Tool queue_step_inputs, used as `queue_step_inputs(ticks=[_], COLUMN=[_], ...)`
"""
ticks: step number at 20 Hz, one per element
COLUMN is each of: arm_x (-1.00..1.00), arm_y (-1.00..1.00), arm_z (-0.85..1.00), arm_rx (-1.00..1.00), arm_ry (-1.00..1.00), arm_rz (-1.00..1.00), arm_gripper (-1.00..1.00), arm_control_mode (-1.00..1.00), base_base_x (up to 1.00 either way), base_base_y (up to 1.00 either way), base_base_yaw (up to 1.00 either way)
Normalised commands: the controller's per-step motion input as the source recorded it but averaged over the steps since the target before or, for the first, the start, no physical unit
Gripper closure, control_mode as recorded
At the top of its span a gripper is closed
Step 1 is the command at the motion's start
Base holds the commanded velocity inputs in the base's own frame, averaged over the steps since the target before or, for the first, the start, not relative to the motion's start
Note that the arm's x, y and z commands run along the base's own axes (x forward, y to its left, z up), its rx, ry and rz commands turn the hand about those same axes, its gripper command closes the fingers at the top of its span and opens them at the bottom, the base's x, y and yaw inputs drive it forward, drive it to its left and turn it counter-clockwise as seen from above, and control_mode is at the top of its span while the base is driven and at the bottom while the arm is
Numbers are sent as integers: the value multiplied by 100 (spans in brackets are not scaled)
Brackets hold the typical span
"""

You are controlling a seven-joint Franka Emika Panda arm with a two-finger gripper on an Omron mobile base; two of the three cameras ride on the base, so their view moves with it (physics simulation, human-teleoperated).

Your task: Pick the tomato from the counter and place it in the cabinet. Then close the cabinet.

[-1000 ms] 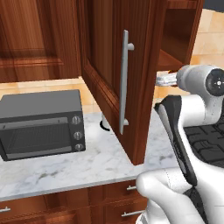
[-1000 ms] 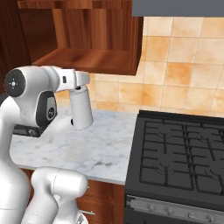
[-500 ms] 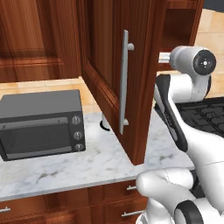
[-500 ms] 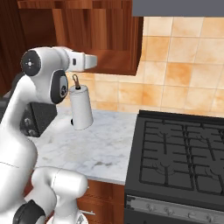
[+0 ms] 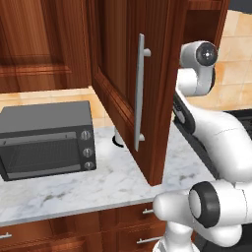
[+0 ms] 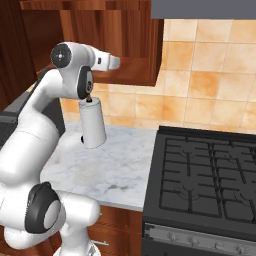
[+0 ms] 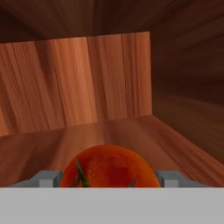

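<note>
Inside the cabinet [image 7: 109, 83]: tomato [image 7: 108, 168] clamped between the fingers of the gripper [image 7: 108, 178], carried just above the wooden shelf, back wall ahead. Seen from the base, arm reaching up past the open door [image 5: 129, 93] with its bar handle [image 5: 140, 92], high over the counter [image 6: 107, 165] and paper-towel roll [image 6: 93, 122]. Placing step under way, by the look of it. Next: lower onto the shelf, release, withdraw clear of the door, then swing it shut.
</note>
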Motion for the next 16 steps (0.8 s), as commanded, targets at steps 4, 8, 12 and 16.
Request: queue_step_inputs(ticks=[4,8,12,16], arm_x=[84,71,54,6], arm_y=[0,0,0,0], arm_z=[-15,0,-1,-1], arm_rx=[1,2,1,1], arm_ry=[0,4,15,13], arm_rz=[0,0,0,0], arm_gripper=[100,100,-100,-100], arm_control_mode=[-100,-100,-100,-100], base_base_x=[0,0,0,0], base_base_y=[0,0,0,0], base_base_yaw=[0,0,0,0])
